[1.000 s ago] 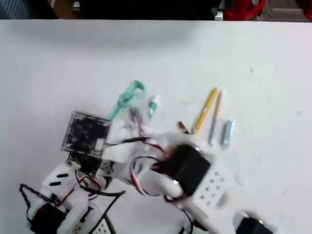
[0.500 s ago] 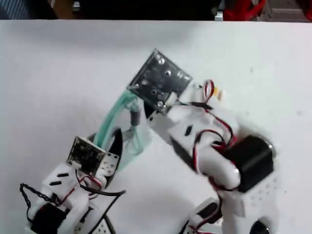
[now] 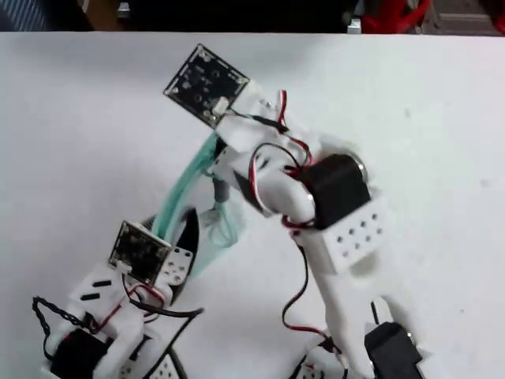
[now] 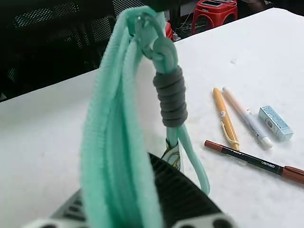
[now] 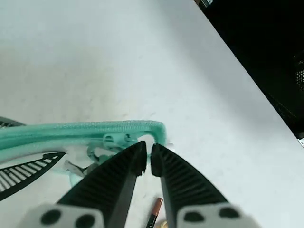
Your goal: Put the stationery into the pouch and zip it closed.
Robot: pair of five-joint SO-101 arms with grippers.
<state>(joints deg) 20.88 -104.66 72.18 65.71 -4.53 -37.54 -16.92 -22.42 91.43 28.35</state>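
The mint-green pouch [image 3: 177, 197] stands on edge, stretched between both grippers. My left gripper [image 3: 189, 237] is shut on its near end [image 4: 114, 142]. My right gripper [image 3: 219, 150] is at the far end, its fingers closed at the zip end [image 5: 146, 154], beside the slider [image 5: 116, 139]. A grey cord pull [image 4: 171, 97] hangs from the zip. Beyond the pouch, a yellow pen [image 4: 224, 118], a pale pen [image 4: 244, 116], a blue eraser [image 4: 275, 123] and a brown pen [image 4: 251, 159] lie on the table. In the high view the right arm covers them.
The white table [image 3: 95, 118] stretches bare to the left and far side. Its far edge [image 3: 252, 31] meets a dark room. A red stool [image 4: 216, 9] stands behind the table. The right arm's body [image 3: 339, 213] crosses the middle.
The right arm swung from low over the pouch towards the far side. The pouch went from lying near the left arm to being stretched out and raised on edge.
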